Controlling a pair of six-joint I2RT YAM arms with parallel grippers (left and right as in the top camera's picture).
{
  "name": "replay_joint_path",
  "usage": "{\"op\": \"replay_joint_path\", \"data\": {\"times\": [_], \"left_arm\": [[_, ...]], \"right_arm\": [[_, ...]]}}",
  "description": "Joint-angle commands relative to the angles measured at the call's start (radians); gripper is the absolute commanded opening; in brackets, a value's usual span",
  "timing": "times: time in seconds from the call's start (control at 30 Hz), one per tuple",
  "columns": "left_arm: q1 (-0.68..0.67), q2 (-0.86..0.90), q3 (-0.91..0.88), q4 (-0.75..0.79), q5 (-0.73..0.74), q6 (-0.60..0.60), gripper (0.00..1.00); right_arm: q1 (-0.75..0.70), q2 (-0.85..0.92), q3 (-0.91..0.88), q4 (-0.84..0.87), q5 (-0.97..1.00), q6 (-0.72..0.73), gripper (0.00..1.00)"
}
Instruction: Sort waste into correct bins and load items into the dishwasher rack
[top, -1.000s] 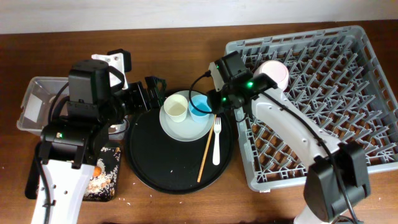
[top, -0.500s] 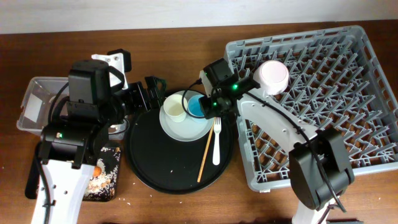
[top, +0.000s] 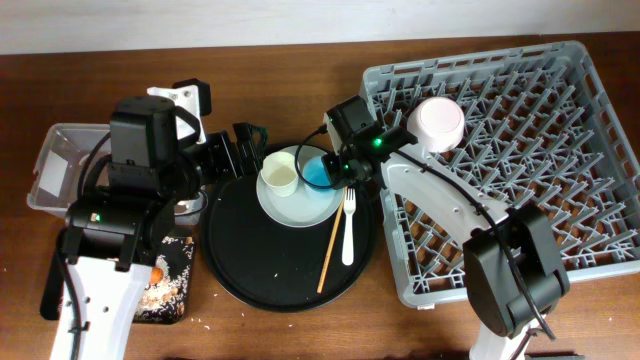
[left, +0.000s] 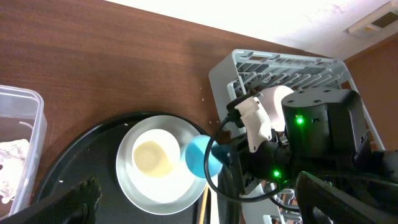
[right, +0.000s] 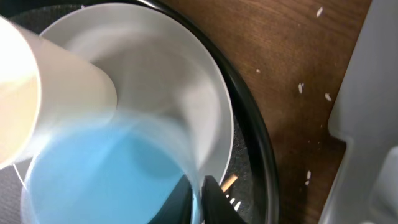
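My right gripper (top: 335, 172) is shut on the rim of the light blue cup (top: 318, 173). Its jaws (right: 198, 200) pinch the cup wall (right: 93, 174). The cup sits beside the cream cup (top: 281, 177) on the pale plate (top: 300, 203). A white fork (top: 348, 226) and a wooden chopstick (top: 327, 252) lie on the tray nearby. The white bowl (top: 438, 124) sits upside down in the grey dishwasher rack (top: 540, 200). My left gripper (top: 240, 150) is open and empty, left of the plate. The carrot (top: 158, 272) and rice lie in the shallow black tray (top: 170, 300). Tissue (left: 12, 152) is in the clear tub (top: 55, 165). The red wrapper is out of view.
The plate, fork and chopstick rest on a large round black tray (top: 250, 270). Loose rice grains (right: 301, 87) lie on the wooden table between that tray and the rack's edge (right: 373, 124).
My right wrist has moved down over the light blue cup and its jaws have closed on the rim. The left arm has not moved.
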Motion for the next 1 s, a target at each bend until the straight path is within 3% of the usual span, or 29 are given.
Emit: {"op": "replay_joint_path", "data": {"times": [0.0,0.1,0.4,0.63,0.73,0.83,0.9,0.93,0.97], "left_arm": [[0.004,-0.009,0.013,0.001,-0.006,0.012,0.99],[0.004,-0.009,0.013,0.001,-0.006,0.012,0.99],[0.004,-0.009,0.013,0.001,-0.006,0.012,0.99],[0.004,-0.009,0.013,0.016,-0.006,0.011,0.99],[0.001,-0.007,-0.004,-0.260,-0.018,-0.014,0.99],[0.002,-0.005,-0.005,-0.242,-0.061,-0.015,0.99],[-0.007,0.018,-0.052,-0.248,-0.055,-0.049,0.30],[-0.022,0.031,-0.121,-0.208,-0.055,-0.153,0.05],[-0.043,0.043,-0.179,-0.144,-0.037,-0.209,0.00]], "right_arm": [[0.006,0.009,-0.008,0.005,0.011,0.006,0.04],[0.006,0.002,0.002,-0.002,0.010,0.035,0.04],[0.005,-0.253,0.081,-0.227,0.063,0.036,0.04],[0.005,-0.274,0.081,-0.260,0.061,0.037,0.04],[0.005,-0.274,0.081,-0.259,0.060,0.040,0.04],[0.005,-0.274,0.081,-0.259,0.052,0.091,0.04],[0.005,-0.274,0.081,-0.259,0.017,0.093,0.04],[0.005,-0.274,0.081,-0.258,0.017,0.093,0.04],[0.005,-0.274,0.081,-0.259,0.011,0.092,0.04]]}}
